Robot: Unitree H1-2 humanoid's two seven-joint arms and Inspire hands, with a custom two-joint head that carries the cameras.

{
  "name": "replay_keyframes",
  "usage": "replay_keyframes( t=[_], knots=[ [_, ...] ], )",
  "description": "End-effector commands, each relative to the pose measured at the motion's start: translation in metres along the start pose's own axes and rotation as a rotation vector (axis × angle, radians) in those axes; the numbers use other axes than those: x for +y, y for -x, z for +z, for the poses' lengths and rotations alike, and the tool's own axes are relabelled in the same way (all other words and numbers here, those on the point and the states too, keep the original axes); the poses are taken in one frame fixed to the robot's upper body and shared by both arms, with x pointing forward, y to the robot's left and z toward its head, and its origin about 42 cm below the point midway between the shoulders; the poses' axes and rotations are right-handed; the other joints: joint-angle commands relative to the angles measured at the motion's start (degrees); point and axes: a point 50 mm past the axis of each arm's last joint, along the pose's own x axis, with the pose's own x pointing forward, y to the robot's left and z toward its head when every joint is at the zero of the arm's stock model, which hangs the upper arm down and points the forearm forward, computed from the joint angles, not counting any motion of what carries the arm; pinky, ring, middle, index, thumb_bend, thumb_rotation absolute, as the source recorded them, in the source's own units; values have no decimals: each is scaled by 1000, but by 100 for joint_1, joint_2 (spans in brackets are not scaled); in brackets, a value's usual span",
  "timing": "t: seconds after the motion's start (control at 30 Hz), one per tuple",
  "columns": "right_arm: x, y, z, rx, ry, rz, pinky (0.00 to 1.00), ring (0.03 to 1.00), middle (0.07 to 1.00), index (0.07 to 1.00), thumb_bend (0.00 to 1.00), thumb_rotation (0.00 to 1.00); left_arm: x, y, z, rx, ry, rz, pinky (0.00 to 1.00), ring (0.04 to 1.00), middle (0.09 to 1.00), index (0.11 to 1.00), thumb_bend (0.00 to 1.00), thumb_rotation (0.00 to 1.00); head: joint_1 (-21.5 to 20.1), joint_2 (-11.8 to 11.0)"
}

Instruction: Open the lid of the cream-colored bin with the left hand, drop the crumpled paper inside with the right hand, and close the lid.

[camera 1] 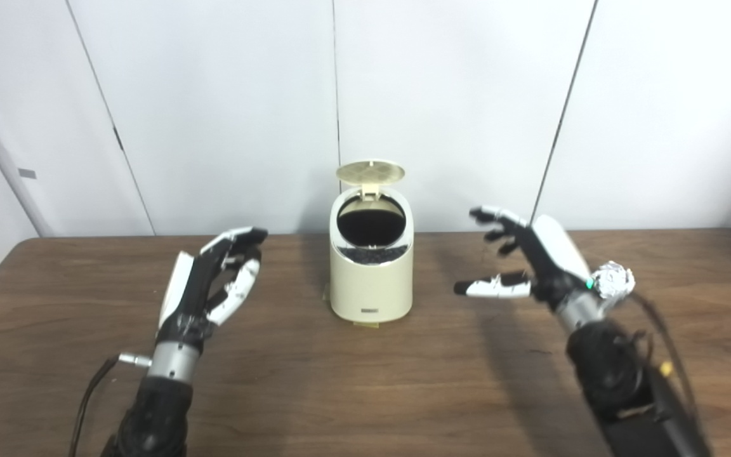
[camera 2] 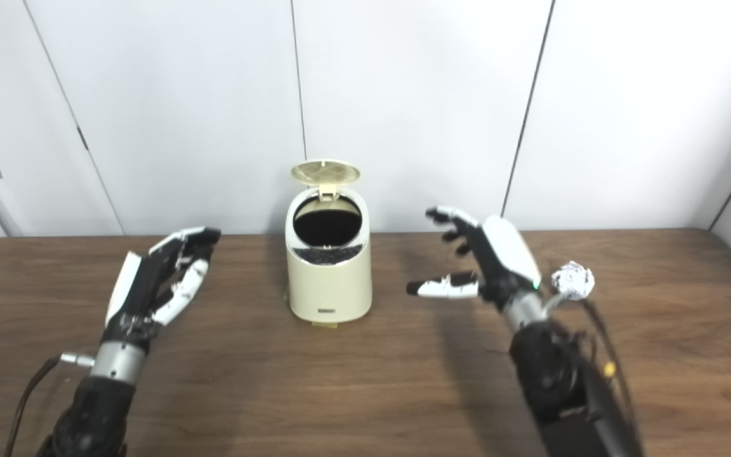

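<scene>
A small cream-colored bin (camera 1: 371, 279) stands at the middle of the wooden table, its round lid (camera 1: 370, 171) flipped up and the dark inside showing. My left hand (camera 1: 213, 282) hovers open to the left of the bin, holding nothing. To the bin's right, my right hand (camera 1: 521, 260) is open with its fingers spread and the thumb pointing toward the bin. A crumpled silvery paper ball (camera 1: 613, 280) lies on the table just behind the right wrist, apart from the fingers.
The brown table (camera 1: 365, 381) runs the full width of the view. White wall panels (camera 1: 454, 101) stand close behind the bin. Cables trail from both forearms (camera 2: 568, 381).
</scene>
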Motion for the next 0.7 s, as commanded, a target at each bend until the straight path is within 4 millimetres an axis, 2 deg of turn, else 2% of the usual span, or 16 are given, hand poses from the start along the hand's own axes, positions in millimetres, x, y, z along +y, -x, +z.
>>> replay_keyframes(
  t=[0.0, 0.07, 0.13, 0.2, 0.23, 0.37, 0.53, 0.67],
  knots=[
    [-43, -18, 12, -20, 111, -20, 684, 857, 909, 881, 949, 366, 14, -10, 10, -70, -14, 42, 649, 745, 763, 760, 236, 549, -95, -13],
    [-60, -25, 14, 7, 169, 32, 681, 893, 957, 856, 991, 355, 14, -7, 5, -52, -8, 46, 631, 734, 763, 764, 235, 535, -105, -19],
    [-82, -34, 13, 52, 255, 97, 693, 915, 961, 844, 999, 318, 17, -8, 2, -53, -19, 47, 635, 738, 767, 766, 233, 528, -122, -26],
    [-94, -40, 11, 87, 310, 133, 702, 928, 960, 839, 1000, 290, 17, -9, 0, -55, -26, 47, 639, 738, 767, 766, 233, 542, -161, -41],
    [-98, -43, 9, 101, 345, 143, 694, 922, 958, 835, 1000, 284, 17, -10, -1, -52, -24, 46, 633, 732, 765, 766, 234, 545, -175, -53],
    [-113, -55, -1, 172, 455, 198, 620, 864, 935, 829, 1000, 264, 15, -10, -2, -35, -28, 42, 500, 628, 706, 751, 237, 554, -201, -61],
    [-123, -65, -32, 226, 466, 255, 657, 864, 912, 825, 1000, 215, 14, -10, -2, -30, -26, 46, 477, 610, 695, 751, 247, 546, -232, -49],
    [-121, -65, -52, 236, 466, 242, 652, 820, 853, 783, 994, 176, 13, -11, -1, -28, -24, 40, 502, 632, 709, 755, 237, 543, -230, -55]
  ],
)
